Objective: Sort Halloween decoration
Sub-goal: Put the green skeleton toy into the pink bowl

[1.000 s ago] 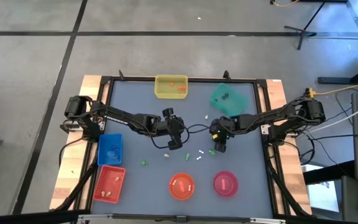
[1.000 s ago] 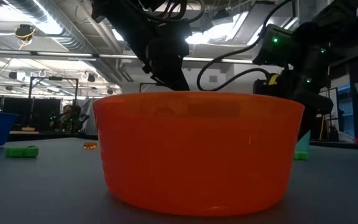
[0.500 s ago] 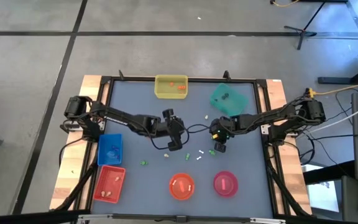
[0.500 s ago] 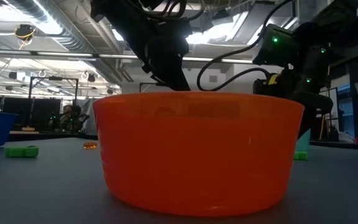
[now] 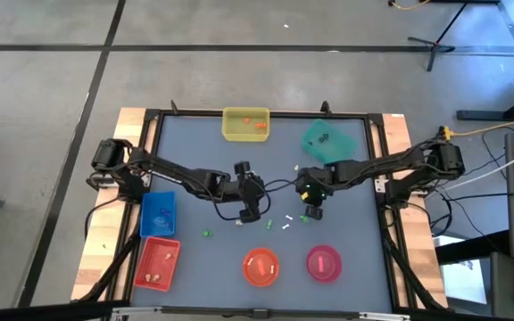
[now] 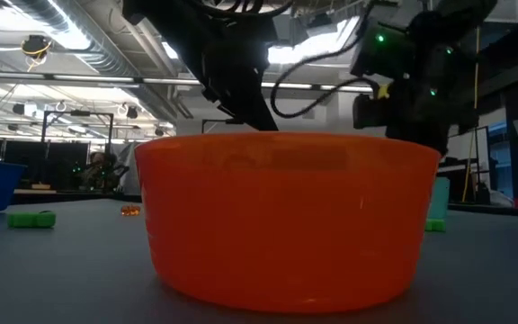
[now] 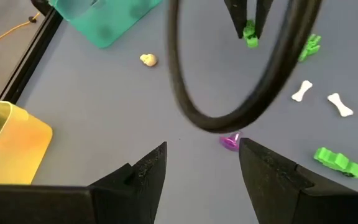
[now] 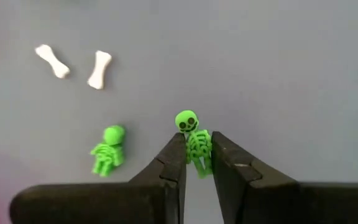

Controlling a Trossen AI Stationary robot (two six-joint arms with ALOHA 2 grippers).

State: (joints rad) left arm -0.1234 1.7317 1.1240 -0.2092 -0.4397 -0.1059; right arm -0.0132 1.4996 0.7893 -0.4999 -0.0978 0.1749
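Your right gripper (image 8: pixel 196 163) is clamping a green skeleton (image 8: pixel 194 144).
Its skull is poking out past the fingertips; left gripper (image 7: pixel 201 163) is hanging open.

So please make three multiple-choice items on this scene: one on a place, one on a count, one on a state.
1. Where does the yellow tray stand?
A. far edge of the table
B. beside the red tray
C. between the two bowls

2. How many white bones lie near the green skeletons, in the right wrist view?
A. one
B. two
C. four

3. What is the right pincer doing?
A. hanging open
B. gripping a white bone
C. shut on a green skeleton

Answers: 1 A, it sits at the table's far side in the high view; 2 B, two bones lie side by side; 3 C, the fingers press on the skeleton's body.
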